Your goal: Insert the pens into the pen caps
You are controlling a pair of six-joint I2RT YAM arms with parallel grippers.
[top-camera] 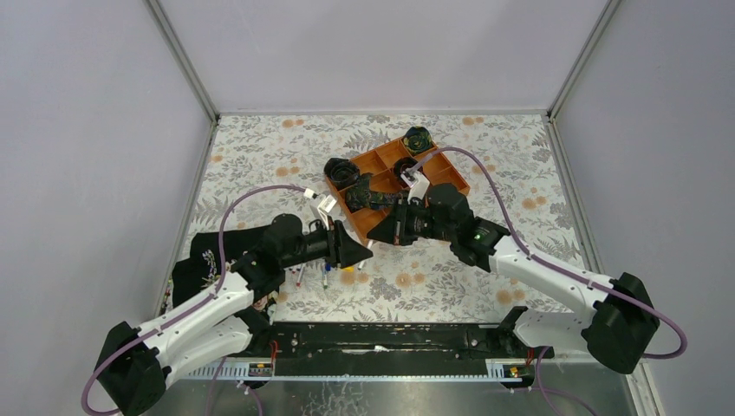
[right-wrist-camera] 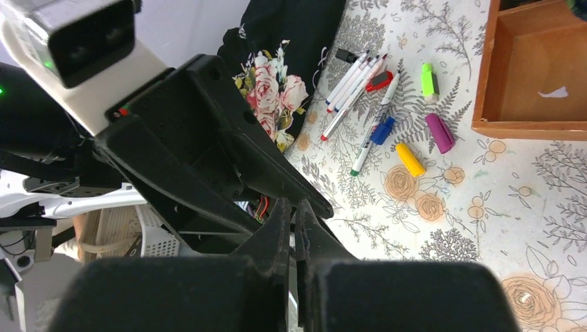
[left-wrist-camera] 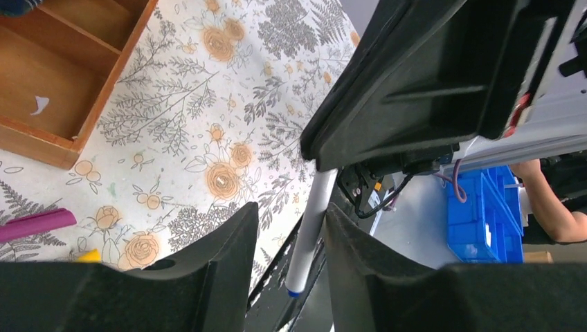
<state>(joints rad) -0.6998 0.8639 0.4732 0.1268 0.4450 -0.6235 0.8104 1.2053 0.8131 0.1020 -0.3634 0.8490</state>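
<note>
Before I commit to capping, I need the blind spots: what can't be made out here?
Left wrist: the pen between the fingers of the left gripper has its upper end hidden behind the right gripper; who grips it is unclear.
Right wrist: the left gripper's body blocks that pen.
Top external: loose pens beside the left gripper are tiny, partly covered.

Table [top-camera: 260, 147]: floral leaf-print cloth, cream and grey. Walls [top-camera: 95, 130]: plain pale grey panels on three sides. Corner posts [top-camera: 184, 61]: aluminium. Beyond table edge: blue storage bins [left-wrist-camera: 484, 214]. Light: even, diffuse
</note>
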